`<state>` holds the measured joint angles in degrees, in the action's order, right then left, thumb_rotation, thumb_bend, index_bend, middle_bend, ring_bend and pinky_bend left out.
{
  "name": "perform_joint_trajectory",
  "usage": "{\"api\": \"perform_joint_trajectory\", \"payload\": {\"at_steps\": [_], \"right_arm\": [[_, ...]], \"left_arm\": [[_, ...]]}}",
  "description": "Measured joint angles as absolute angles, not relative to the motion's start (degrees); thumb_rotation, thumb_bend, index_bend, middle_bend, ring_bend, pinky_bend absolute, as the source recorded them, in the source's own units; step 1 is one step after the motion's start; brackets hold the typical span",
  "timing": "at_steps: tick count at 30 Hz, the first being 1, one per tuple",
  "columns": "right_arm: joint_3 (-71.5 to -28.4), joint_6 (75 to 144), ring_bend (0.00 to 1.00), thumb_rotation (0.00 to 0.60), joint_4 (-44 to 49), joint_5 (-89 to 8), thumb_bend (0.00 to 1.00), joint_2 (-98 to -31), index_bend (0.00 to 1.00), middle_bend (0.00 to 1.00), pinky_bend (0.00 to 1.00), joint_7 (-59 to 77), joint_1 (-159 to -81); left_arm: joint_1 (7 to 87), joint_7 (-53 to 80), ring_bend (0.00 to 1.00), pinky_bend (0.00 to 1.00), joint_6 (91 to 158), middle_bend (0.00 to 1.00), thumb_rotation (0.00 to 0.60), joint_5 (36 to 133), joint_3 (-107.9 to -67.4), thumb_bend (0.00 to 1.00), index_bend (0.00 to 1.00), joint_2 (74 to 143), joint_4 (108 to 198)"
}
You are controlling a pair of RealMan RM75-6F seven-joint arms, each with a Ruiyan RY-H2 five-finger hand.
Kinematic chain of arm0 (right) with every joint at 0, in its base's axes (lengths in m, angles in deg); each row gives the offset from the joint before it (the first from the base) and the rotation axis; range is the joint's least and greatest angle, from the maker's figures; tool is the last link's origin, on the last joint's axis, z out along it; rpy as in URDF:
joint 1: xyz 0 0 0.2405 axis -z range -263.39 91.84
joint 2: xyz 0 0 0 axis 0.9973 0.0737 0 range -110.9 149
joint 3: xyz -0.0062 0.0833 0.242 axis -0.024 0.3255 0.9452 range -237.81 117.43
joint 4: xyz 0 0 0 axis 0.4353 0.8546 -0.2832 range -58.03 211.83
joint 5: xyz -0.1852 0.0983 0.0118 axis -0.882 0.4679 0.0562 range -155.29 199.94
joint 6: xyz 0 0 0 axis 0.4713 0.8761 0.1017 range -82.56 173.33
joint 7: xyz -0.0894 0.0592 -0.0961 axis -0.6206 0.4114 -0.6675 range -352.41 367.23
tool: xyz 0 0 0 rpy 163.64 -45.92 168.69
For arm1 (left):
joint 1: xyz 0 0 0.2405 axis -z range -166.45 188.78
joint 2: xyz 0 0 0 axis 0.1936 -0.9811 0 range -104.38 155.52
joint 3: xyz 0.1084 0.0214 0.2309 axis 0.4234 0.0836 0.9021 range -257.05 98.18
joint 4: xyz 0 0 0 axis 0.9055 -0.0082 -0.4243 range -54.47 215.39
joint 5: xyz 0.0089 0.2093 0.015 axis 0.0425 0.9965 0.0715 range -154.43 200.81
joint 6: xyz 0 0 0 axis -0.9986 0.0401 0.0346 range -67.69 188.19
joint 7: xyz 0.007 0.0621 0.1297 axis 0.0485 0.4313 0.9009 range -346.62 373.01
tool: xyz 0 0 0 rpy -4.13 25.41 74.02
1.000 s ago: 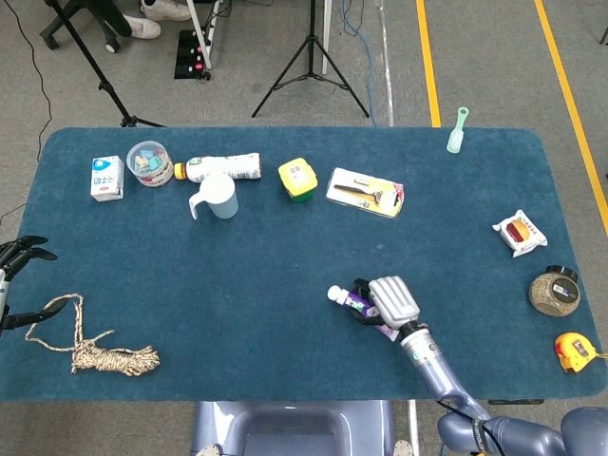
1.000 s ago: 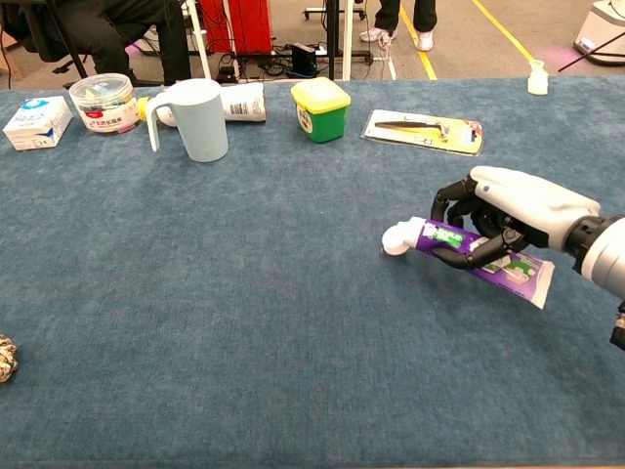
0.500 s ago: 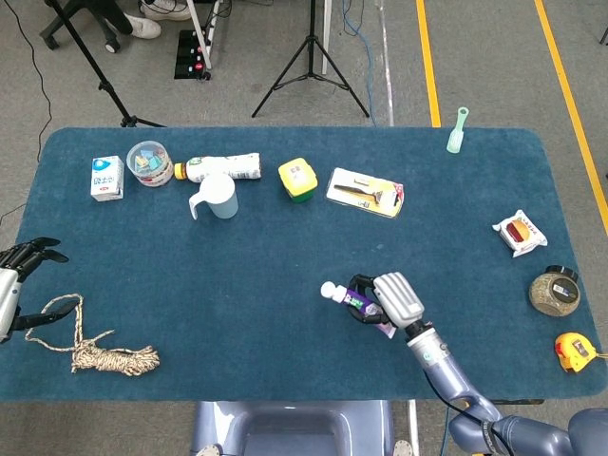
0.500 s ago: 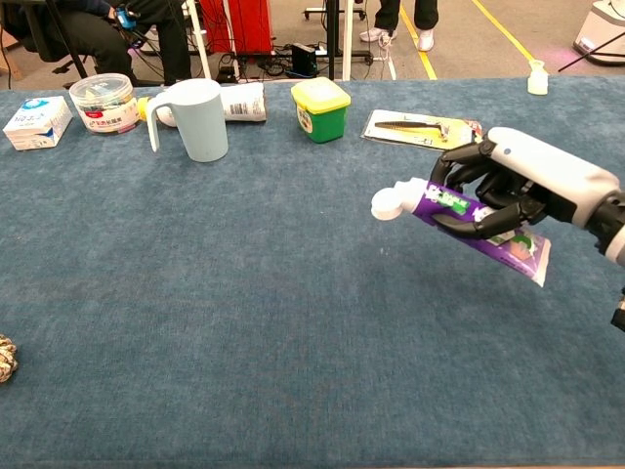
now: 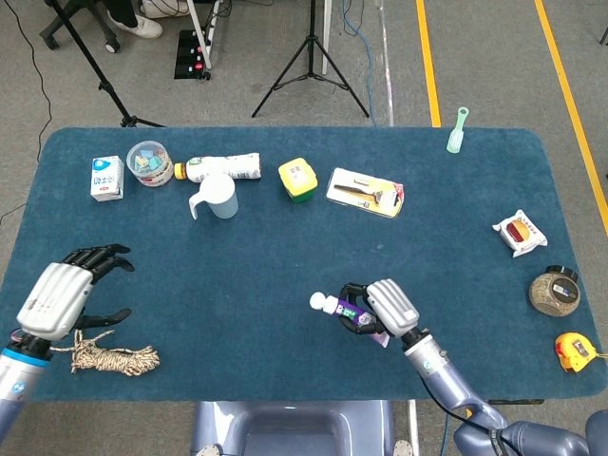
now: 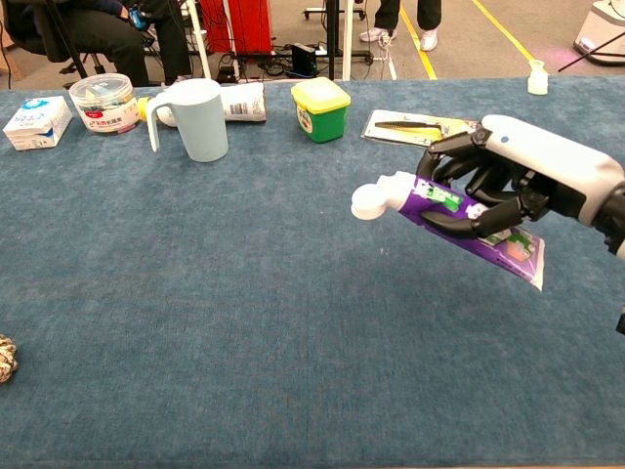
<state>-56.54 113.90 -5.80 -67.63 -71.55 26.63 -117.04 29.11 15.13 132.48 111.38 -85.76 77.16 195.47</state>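
My right hand (image 5: 391, 304) grips a purple toothpaste tube (image 5: 347, 308) with a white cap, held off the blue table (image 5: 285, 256) with the cap pointing left. In the chest view the same hand (image 6: 522, 171) wraps its fingers around the tube (image 6: 435, 201), whose flat end hangs down to the right. At the table's front left corner, my left hand (image 5: 59, 298) is open, fingers spread and holding nothing. It hovers well above a coiled rope (image 5: 112, 358), whose end shows in the chest view (image 6: 5, 357).
Along the far side stand a milk carton (image 5: 106, 178), a clip jar (image 5: 147, 162), a lying bottle (image 5: 226, 167), a pale mug (image 5: 217, 198), a yellow-green box (image 5: 298, 180) and a razor pack (image 5: 365, 191). At the right edge lie a snack pack (image 5: 520, 233), a jar (image 5: 554, 293) and a tape measure (image 5: 573, 351).
My right hand has lifted the toothpaste tube off the table and carried it a little left. My left hand has come in from the left edge to above the rope.
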Motion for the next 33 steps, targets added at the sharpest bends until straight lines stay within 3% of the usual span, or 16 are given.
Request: {"api": "perform_joint_trajectory", "payload": {"at_steps": [6,14,33], "right_arm": [[-55.16,112.57,1.00,0.539,-11.10,-66.41,0.57,-69.51,0.71,0.84,1.00,27.86,-117.86],[-52.66,110.46,1.00,0.536,-15.47,-63.34,0.58,-68.62,0.71,0.85,1.00,29.05,-119.14],[-51.76,109.92,1.00,0.543,-18.67,-62.03,0.58,-68.53,0.72,0.85,1.00,31.15,-119.34]], "left_arm": [[33.91,20.52,0.20,0.27,127.99,0.25,0.582,111.27,-87.31,0.11,0.21,80.96,196.49],[40.18,31.91,0.12,0.27,124.10,0.16,0.551,108.32,-89.89,0.11,0.07,89.31,196.43],[49.80,42.73,0.08,0.27,120.75,0.14,0.444,101.23,-92.09,0.11,0.06,103.41,190.48]]}}
